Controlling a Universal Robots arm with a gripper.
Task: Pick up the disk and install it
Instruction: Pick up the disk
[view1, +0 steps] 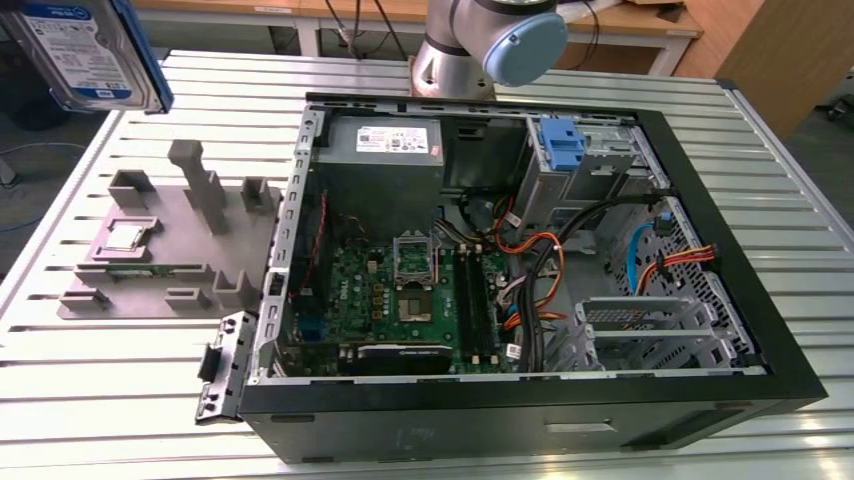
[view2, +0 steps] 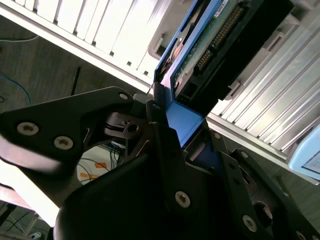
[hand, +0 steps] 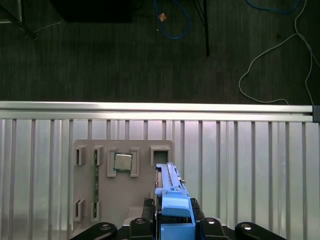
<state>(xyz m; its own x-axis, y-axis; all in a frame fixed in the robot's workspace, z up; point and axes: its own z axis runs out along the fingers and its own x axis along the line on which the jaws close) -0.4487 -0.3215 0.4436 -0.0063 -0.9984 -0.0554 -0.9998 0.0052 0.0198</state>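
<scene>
One disk (view1: 87, 50) sits pinched in the gripper (view2: 182, 129), raised above the grey fixture tray (view1: 160, 290).

disk (view1: 96, 50) — blue rails, white-and-blue label | gripper (hand: 172, 204) black | table (hand: 240, 160) below ribbed silver | fixture (hand: 125, 190) below grey | computer case (view1: 534, 420) black

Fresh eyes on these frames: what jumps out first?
The disk, clamped in the tool, hangs in the air at the exterior view's top left. The open computer case dominates the middle, motherboard and cables exposed. On the exterior view's left sits a grey fixture holding a CPU chip.
</scene>
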